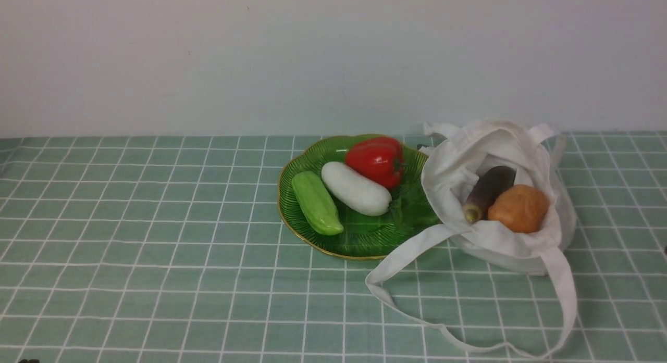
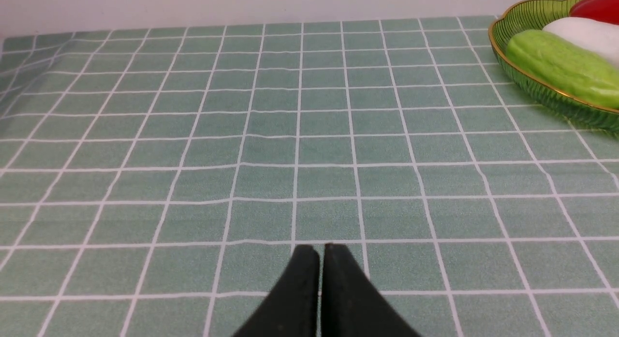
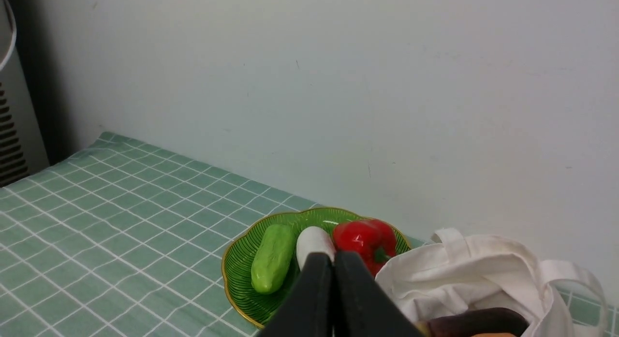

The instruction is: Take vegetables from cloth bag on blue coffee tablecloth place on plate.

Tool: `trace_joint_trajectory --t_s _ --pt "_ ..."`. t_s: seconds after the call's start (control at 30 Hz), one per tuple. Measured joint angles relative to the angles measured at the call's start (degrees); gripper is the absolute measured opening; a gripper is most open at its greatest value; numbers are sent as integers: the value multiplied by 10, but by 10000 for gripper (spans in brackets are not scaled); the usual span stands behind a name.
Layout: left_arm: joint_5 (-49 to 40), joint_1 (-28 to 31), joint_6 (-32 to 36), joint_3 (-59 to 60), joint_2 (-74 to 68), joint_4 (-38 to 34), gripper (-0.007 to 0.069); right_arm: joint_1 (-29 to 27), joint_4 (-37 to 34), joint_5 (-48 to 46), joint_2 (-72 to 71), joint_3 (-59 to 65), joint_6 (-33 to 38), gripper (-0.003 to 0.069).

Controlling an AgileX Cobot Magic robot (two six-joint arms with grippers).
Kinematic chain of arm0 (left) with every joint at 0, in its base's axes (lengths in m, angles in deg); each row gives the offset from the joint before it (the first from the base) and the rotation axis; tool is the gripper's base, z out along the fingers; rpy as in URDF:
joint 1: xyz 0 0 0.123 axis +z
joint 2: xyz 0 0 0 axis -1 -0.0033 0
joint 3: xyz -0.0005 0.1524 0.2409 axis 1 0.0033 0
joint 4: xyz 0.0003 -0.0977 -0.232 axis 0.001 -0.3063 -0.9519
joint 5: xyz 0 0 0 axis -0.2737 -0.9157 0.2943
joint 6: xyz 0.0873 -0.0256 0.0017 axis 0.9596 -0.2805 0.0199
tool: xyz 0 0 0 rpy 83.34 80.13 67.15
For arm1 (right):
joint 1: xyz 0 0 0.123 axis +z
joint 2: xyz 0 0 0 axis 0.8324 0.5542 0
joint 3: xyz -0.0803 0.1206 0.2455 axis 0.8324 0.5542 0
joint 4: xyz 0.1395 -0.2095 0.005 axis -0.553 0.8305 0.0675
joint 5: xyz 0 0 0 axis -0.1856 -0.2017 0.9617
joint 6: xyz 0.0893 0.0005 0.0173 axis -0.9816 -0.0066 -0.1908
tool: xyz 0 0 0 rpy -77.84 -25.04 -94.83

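Bag strap (image 1: 406, 252): trails forward over the blue coffee tablecloth (image 1: 156, 248) from the cloth bag (image 1: 495, 243), which sits just beside the plate (image 1: 365, 243).
Radish (image 1: 356, 188): on the plate, between cucumber (image 1: 317, 202) and red pepper (image 1: 376, 160).
Handling: smooth, stiff, probably slippery; best pinched across its middle.
Left hand (image 2: 319, 252): clenched, empty, over bare cloth.
Right hand (image 3: 333, 259): clenched, empty, near the bag.
Bag contents: aubergine (image 1: 490, 188) and a brown round item (image 1: 519, 208), possibly a potato.

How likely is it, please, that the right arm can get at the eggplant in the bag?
Probably yes: the bag stands open, the eggplant lies uncovered on top, and the shut right gripper looks nearby.
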Motion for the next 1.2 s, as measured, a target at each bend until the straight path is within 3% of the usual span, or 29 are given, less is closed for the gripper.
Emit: trace_joint_trajectory --t_s 0.17,0.33,0.6,1.2 --pt "0 0 0 0 0 0 -8 -4 19 29 -20 35 -13 -14" --pt "0 0 0 0 0 0 -8 -96 73 62 -77 137 -87 -15" --pt "0 0 0 0 0 0 -8 -212 91 46 -177 246 -108 -15" --pt "0 0 0 0 0 0 -8 -215 97 -6 -199 266 -115 -15"
